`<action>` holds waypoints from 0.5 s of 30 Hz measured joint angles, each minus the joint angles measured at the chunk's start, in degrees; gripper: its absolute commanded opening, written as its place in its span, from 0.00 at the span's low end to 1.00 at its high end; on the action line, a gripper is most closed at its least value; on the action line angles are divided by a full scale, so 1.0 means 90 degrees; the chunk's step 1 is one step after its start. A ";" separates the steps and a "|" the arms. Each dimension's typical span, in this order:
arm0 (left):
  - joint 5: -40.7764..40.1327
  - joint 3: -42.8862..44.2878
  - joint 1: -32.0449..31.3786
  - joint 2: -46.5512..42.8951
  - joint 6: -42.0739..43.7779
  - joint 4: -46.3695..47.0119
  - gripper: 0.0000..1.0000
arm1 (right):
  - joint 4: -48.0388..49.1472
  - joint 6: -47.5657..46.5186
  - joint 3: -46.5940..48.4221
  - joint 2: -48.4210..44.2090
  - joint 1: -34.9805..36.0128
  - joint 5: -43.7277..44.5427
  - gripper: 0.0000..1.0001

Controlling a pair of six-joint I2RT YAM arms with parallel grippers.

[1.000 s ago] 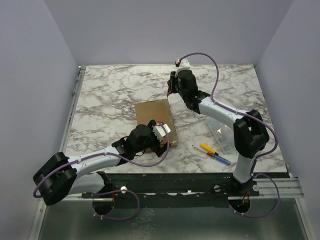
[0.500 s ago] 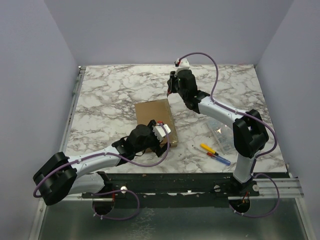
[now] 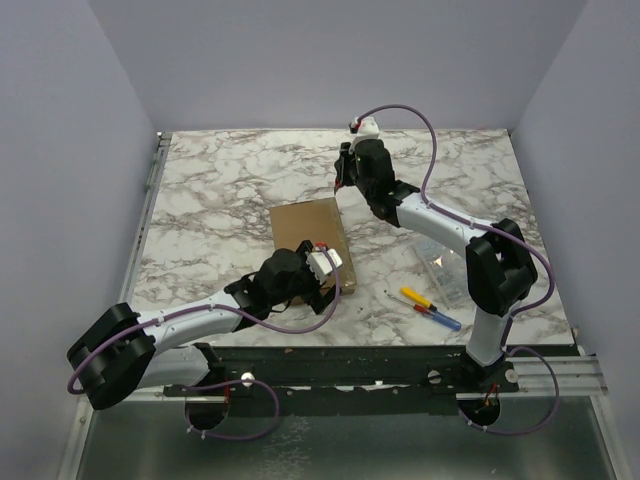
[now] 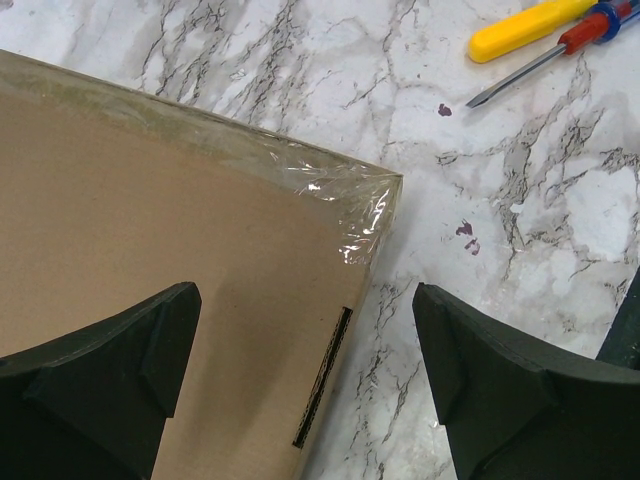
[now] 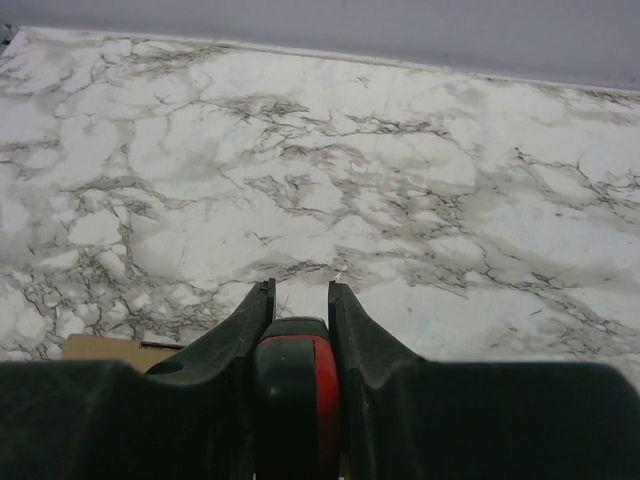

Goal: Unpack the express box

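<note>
The left gripper (image 4: 305,300) hung with its jaws spread wide, gripping nothing, one finger over brown cardboard and the other over bare marble, straddling a corner of the express box (image 3: 308,232). That corner was wrapped in crinkled clear tape (image 4: 352,205), and a thin dark slot (image 4: 322,375) ran along the edge just below it. In the wrist view, at 1 o'clock from the jaws, lay a yellow-handled tool (image 4: 525,24) and a red-and-blue screwdriver (image 4: 585,22), well apart from the box. The right gripper (image 5: 300,290) was clamped narrow around a red-and-black object (image 5: 292,368); what kind of object could not be told. A sliver of cardboard showed at 8 o'clock from its fingers. From above, the box lay flat and closed near the middle of the marble table (image 3: 220,190), the left gripper over its 5 o'clock corner and the right gripper at its 1 o'clock corner. A clear plastic case (image 3: 445,270) sat at 4 o'clock from the box, with the two hand tools just nearer the table's front edge.
</note>
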 measured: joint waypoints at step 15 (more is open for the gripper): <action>0.0000 0.0032 0.0000 0.0168 -0.0036 -0.0005 0.93 | -0.0005 -0.0002 0.0000 0.0087 0.0000 0.0010 0.00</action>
